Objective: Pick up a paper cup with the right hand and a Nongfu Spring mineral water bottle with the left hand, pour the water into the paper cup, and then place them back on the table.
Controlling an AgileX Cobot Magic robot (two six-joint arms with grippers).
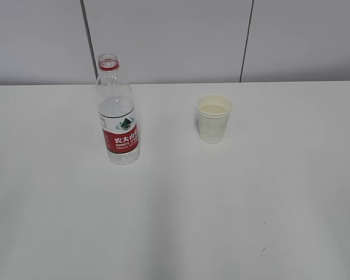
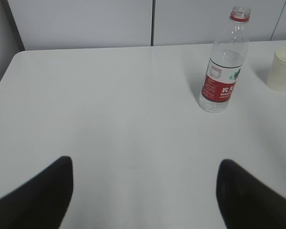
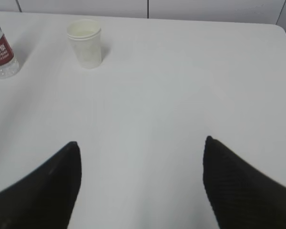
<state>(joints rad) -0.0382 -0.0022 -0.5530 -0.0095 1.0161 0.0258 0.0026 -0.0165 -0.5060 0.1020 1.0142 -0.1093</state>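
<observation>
White counter (image 1: pixel 175 221): bottle (image 1: pixel 118 111) upright, uncapped, left of paper cup (image 1: pixel 213 118), well apart. Left fingers (image 2: pixel 35 198) and right fingers (image 3: pixel 43 191) spread, holding nothing, well short of both.

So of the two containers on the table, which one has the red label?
The Nongfu Spring mineral water bottle, tall, clear and uncapped, standing on the left. The paper cup to its right is short, plain off-white and unlabelled.
</observation>
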